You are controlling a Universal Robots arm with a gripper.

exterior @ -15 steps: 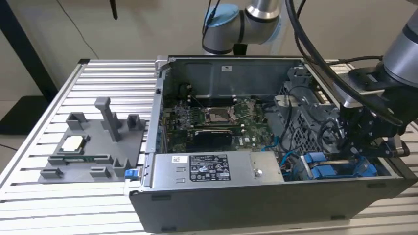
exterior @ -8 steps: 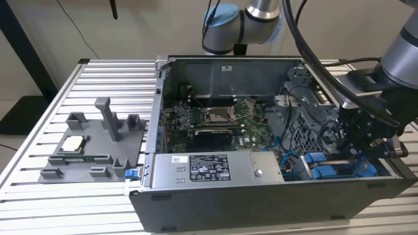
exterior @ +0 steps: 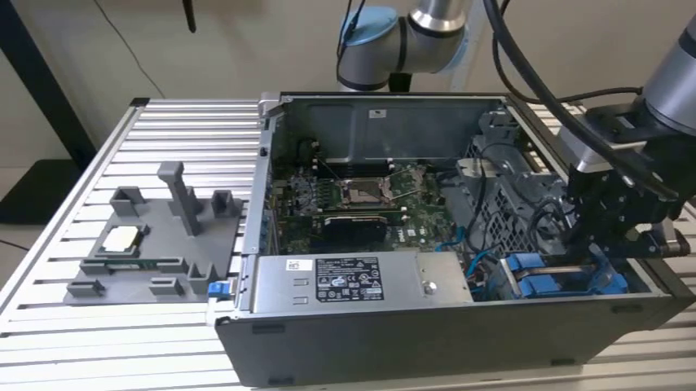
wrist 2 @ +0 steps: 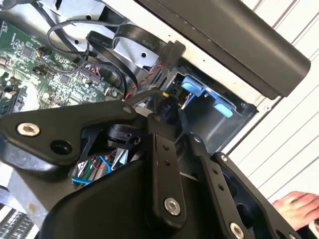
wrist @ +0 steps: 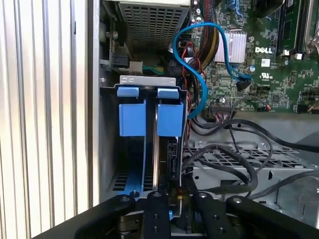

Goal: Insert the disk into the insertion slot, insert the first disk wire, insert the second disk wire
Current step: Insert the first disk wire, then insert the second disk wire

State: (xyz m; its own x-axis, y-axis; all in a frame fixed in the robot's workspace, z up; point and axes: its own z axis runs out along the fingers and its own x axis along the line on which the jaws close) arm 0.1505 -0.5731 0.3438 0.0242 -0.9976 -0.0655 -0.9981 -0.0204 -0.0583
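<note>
Two blue carrier frames stand side by side in the insertion slot at a corner of the open computer case, and the disk sits seated in that bay. The pincer hangs just at the disk's exposed edge. As far as the second wrist view tells, it is part open near a black wire plug with thin red and black leads. A person's hand lies over the slatted surface beside the case.

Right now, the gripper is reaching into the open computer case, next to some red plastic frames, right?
Not red: the first wrist view shows the plastic frames are blue. The gripper does reach into the open computer case beside them.
</note>
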